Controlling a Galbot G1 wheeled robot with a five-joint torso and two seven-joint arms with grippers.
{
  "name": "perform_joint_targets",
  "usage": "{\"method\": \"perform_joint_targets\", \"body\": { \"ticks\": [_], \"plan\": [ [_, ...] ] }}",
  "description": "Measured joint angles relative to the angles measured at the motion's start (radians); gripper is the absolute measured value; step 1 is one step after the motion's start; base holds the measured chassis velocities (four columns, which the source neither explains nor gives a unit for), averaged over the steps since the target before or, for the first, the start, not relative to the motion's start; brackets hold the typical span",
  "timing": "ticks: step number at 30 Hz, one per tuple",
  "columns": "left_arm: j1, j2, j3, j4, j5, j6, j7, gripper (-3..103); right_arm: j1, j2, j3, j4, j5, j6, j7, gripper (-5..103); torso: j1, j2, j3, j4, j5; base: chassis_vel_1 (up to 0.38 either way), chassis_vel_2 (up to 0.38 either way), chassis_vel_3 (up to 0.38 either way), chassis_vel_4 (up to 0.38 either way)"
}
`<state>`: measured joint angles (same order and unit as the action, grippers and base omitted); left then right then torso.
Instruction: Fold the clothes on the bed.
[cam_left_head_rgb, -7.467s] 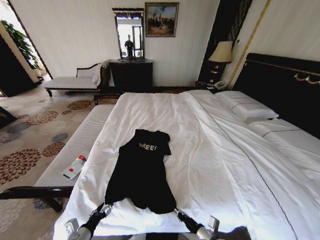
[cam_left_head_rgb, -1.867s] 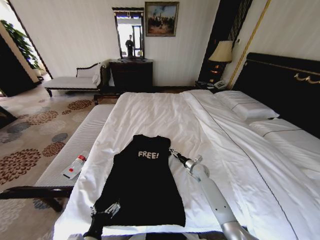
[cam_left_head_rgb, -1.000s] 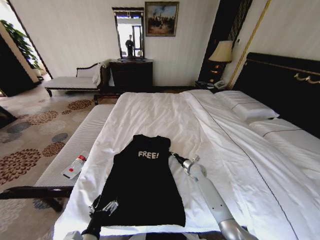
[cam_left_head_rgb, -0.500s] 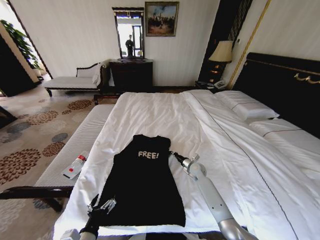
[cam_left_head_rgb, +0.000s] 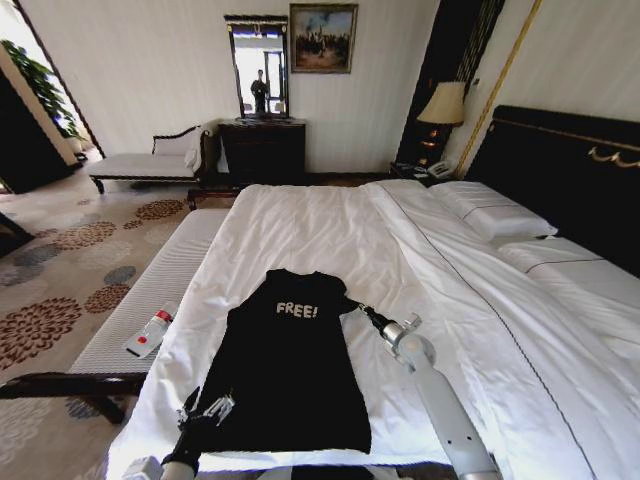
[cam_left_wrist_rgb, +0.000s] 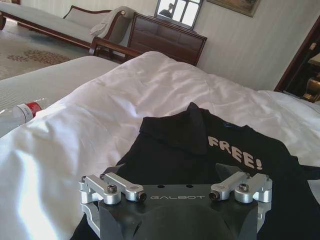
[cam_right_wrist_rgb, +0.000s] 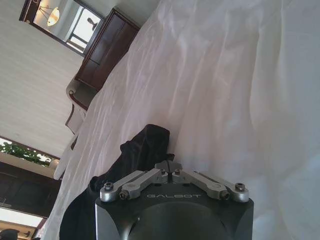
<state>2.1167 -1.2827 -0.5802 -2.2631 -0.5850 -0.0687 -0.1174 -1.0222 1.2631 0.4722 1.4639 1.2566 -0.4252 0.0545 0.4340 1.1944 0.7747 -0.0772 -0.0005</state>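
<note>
The clothes are one black T-shirt with white "FREE!" lettering, spread flat and face up near the foot of the bed. My right gripper is at the shirt's right shoulder, shut on the sleeve, which is drawn out sideways toward it. In the right wrist view the gripper is pinched on a bunched fold of the shirt. My left gripper hovers open at the near left hem. The left wrist view shows that gripper low over the shirt, nothing between its fingers.
A white-cushioned bench runs along the bed's left side with a plastic bottle on it. Pillows and a dark headboard stand at the right. A dresser and a lamp are by the far wall.
My right gripper has moved right, away from the shirt's body, pulling the sleeve out with it. The left gripper has stayed by the hem. Seconds earlier the shirt lay narrower and bunched.
</note>
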Motion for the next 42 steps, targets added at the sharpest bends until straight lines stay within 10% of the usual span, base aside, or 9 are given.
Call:
{"method": "perform_joint_targets", "body": {
  "ticks": [13,42],
  "plan": [
    [0.032,-0.005,-0.041,-0.015,-0.029,-0.016,0.015,100,0.095,-0.126,-0.033,-0.06,0.012,-0.025,0.009,0,0.0,0.0,0.0,0.0003,-0.0002,0.0,0.0,0.0,0.0],
    [0.04,-0.007,-0.059,-0.018,-0.05,-0.019,0.023,100,0.119,-0.152,-0.004,-0.078,-0.083,-0.002,0.018,0,0.0,0.0,0.0,0.0004,0.0,0.0,0.0,0.0,0.0]
  ]
}}
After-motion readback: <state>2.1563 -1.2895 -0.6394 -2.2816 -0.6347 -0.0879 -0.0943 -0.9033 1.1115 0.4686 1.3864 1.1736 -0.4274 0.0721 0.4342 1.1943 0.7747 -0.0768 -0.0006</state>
